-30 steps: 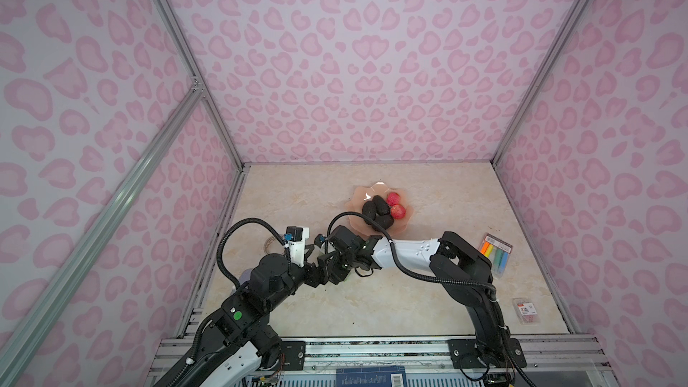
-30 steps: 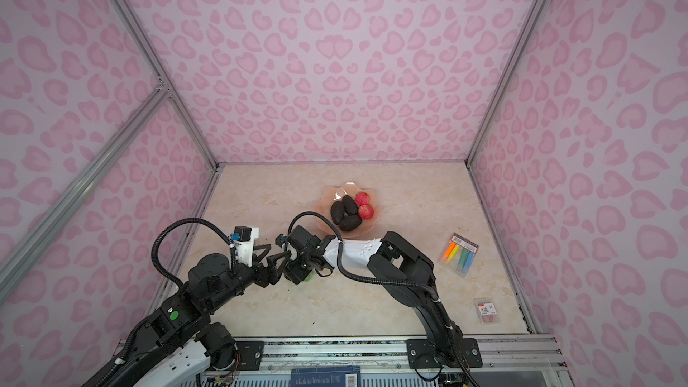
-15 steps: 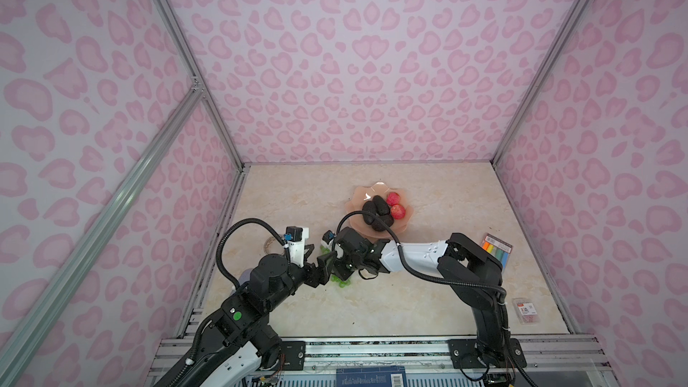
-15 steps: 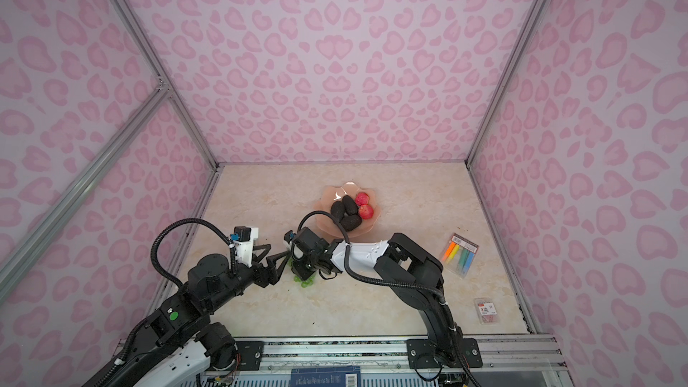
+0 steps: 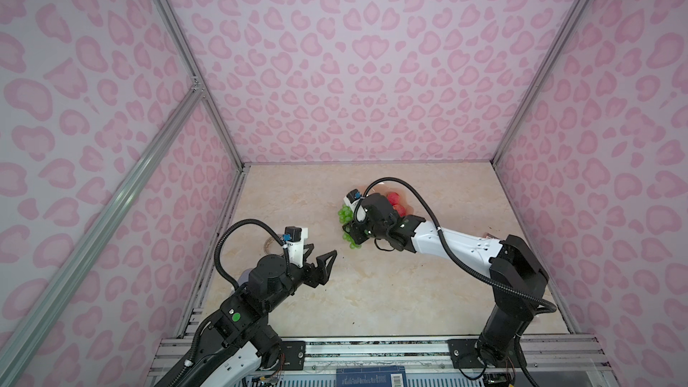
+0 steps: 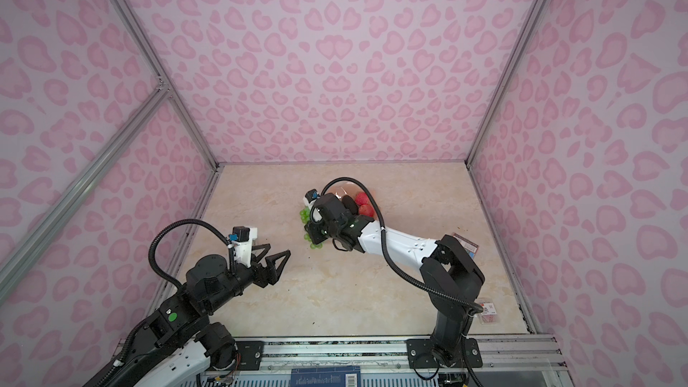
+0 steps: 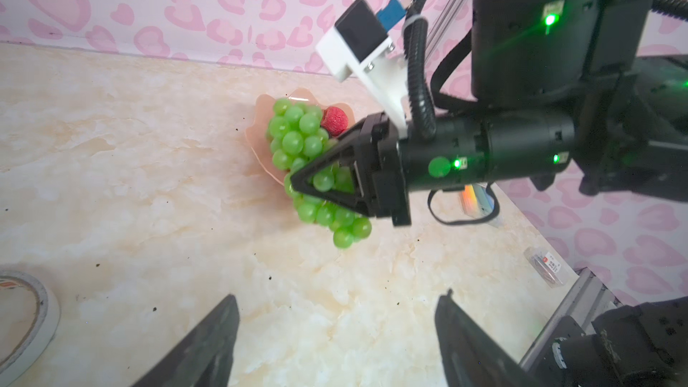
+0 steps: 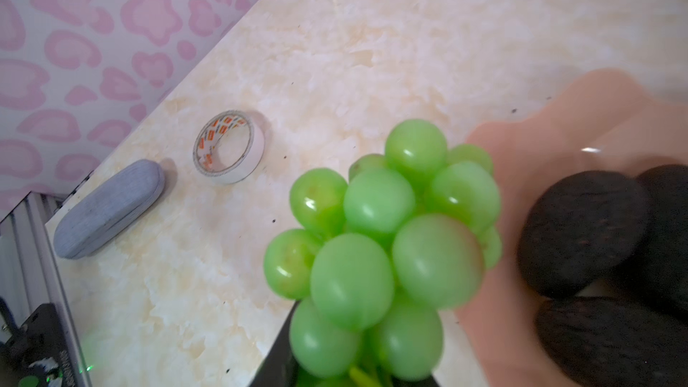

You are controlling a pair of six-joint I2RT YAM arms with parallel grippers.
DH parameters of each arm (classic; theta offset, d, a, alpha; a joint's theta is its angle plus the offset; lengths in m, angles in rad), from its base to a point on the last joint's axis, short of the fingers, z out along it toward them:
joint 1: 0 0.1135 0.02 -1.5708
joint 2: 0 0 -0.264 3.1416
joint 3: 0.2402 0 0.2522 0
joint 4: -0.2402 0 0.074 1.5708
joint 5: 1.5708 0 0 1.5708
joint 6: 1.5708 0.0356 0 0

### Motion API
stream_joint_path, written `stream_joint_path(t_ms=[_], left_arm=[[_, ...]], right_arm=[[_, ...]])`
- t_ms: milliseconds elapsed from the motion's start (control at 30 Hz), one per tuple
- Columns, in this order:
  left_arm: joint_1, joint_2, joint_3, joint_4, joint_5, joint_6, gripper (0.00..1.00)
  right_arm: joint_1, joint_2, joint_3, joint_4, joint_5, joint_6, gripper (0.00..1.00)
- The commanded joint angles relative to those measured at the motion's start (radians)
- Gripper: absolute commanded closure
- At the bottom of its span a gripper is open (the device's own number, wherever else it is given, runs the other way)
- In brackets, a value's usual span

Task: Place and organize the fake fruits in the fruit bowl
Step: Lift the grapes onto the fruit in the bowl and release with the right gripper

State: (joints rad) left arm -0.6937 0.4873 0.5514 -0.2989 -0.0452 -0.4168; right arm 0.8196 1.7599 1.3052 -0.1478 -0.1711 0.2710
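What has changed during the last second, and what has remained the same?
The right gripper closed on the bunch of glossy green grapes and carried it away from the left gripper to the edge of the translucent peach-pink wavy bowl. The left gripper stayed open, in place; the dark bumpy avocados and red balls stayed inside.

Robot test booth, pink heart-print walls (image 5: 335, 68), aluminium frame rails (image 5: 219, 124), marble-look tabletop (image 5: 372, 292)

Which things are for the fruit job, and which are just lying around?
For the job:
- grapes
- avocados
- red peach balls
- fruit bowl

Just lying around:
- tape ring
- grey-blue pad
- shiny coloured packet
- small clear packet
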Motion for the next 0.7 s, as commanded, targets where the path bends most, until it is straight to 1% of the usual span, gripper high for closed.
stream_joint_path(t_ms=[0, 133, 233, 367, 433, 533, 667], left_arm=[[0.0, 0.0, -0.002, 0.023, 0.001, 0.006, 0.16], [0.0, 0.001, 0.0, 0.023, -0.002, 0.008, 0.16], [0.0, 0.0, 0.0, 0.022, -0.002, 0.007, 0.16], [0.0, 0.005, 0.0, 0.022, -0.005, 0.009, 0.16], [0.0, 0.01, 0.003, 0.022, -0.004, 0.01, 0.16], [0.0, 0.015, 0.003, 0.023, -0.007, 0.012, 0.16], [0.0, 0.018, 0.004, 0.023, -0.009, 0.013, 0.16]], right_arm=[[-0.059, 0.008, 0.043, -0.067, 0.019, -0.058, 0.74], [-0.139, 0.061, 0.101, -0.099, 0.038, -0.093, 0.74], [-0.19, 0.106, 0.119, -0.095, 0.032, -0.093, 0.74], [-0.23, 0.168, 0.144, -0.094, 0.037, -0.107, 0.73], [-0.242, 0.197, 0.156, -0.099, 0.048, -0.108, 0.71], [-0.25, 0.233, 0.163, -0.104, 0.062, -0.107, 0.63], [-0.252, 0.251, 0.151, -0.098, 0.074, -0.102, 0.42]])
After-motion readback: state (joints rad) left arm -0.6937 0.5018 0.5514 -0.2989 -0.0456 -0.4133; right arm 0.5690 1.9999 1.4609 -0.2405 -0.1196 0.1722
